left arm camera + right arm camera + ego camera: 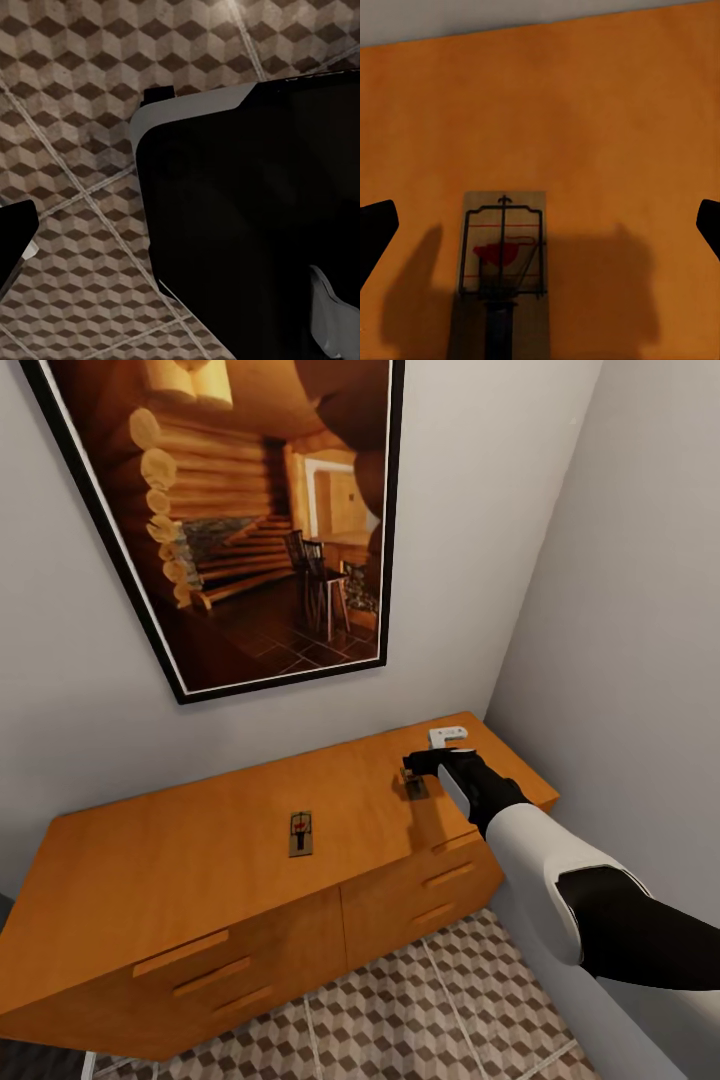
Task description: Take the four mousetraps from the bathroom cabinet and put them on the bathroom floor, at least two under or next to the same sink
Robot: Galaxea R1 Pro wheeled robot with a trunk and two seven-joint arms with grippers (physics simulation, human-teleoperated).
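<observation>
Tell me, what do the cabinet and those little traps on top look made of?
The cabinet looks like smooth orange-brown wood with a satin sheen, though the render shows little grain. The mousetrap under the right tool seems a pale wooden board with dark wire and a red mark; the other mousetrap looks alike.

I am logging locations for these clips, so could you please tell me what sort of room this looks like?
Probably a corner of a home, though nothing marks the room's use: a low orange-brown wooden cabinet against grey walls, cube-patterned brown-and-beige floor tiles, and a large black-framed picture of a log interior.
</observation>
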